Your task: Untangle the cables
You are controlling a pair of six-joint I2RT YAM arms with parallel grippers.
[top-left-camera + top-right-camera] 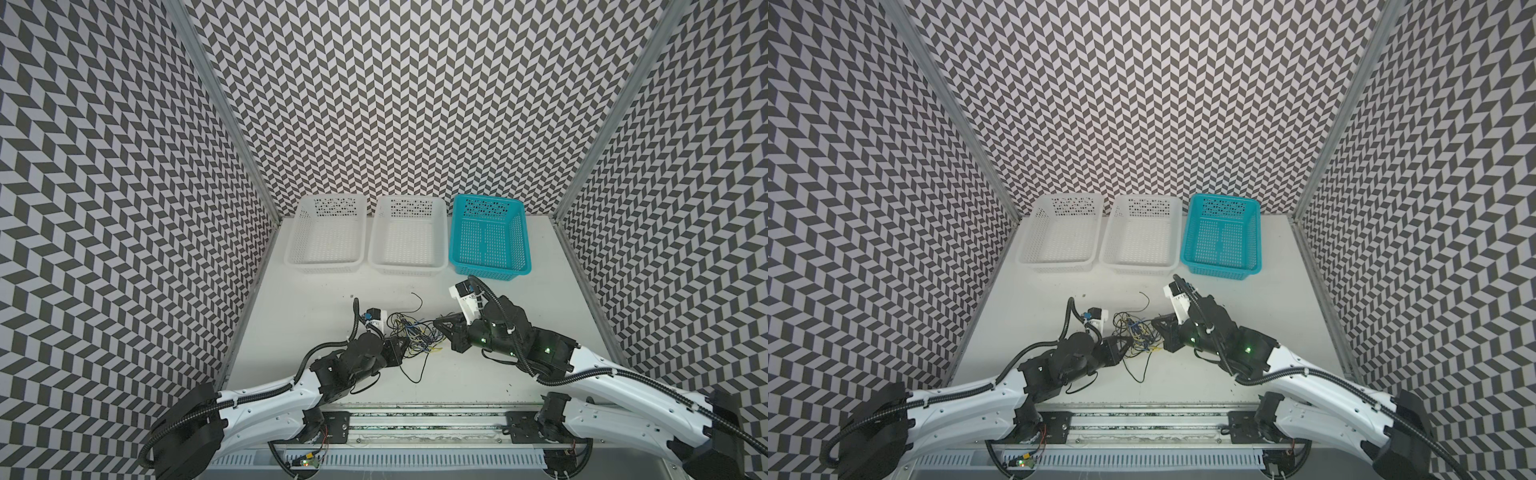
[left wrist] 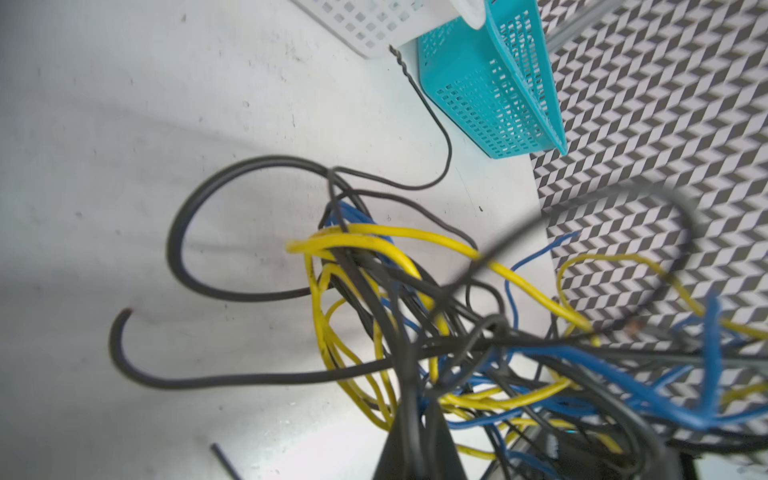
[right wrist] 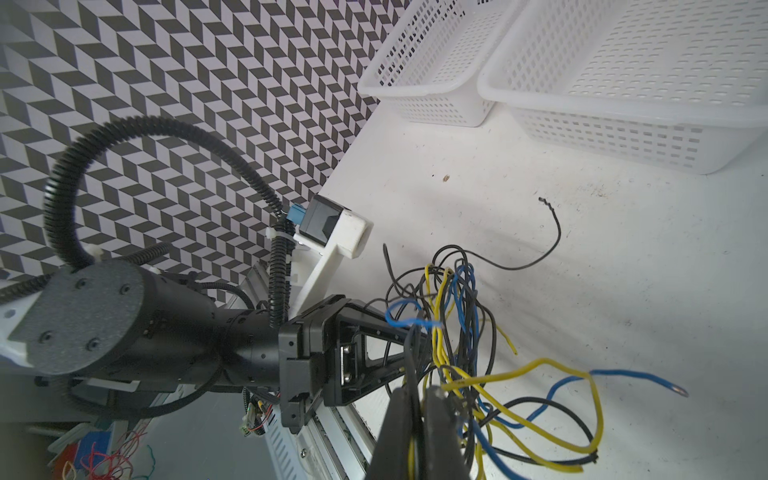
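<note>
The table fills the lower middle of both top views. The left arm comes in from the lower left and the right arm from the lower right, and they meet near the centre.

3 baskets stand in a row along the upper edge of the table. The 2 white baskets sit left and centre, just beside each other. The teal basket is on the right, close against the middle one.

The left gripper is clenched. In the left wrist view its fingers sit at the bottom centre, pressed together on a black wire of the cables.

The right gripper is also clenched. In the right wrist view its fingers meet at the bottom centre with yellow wire pinched between them.

In both top views the cables form 1 tangle of black, yellow and blue between the 2 grippers, below the baskets. Not all of the tangle rests on the table; part of it is held up near the grippers.

1 black strand curls up out of the tangle toward the middle basket and stops well short of it. Another loops down toward the lower edge of the table.
</note>
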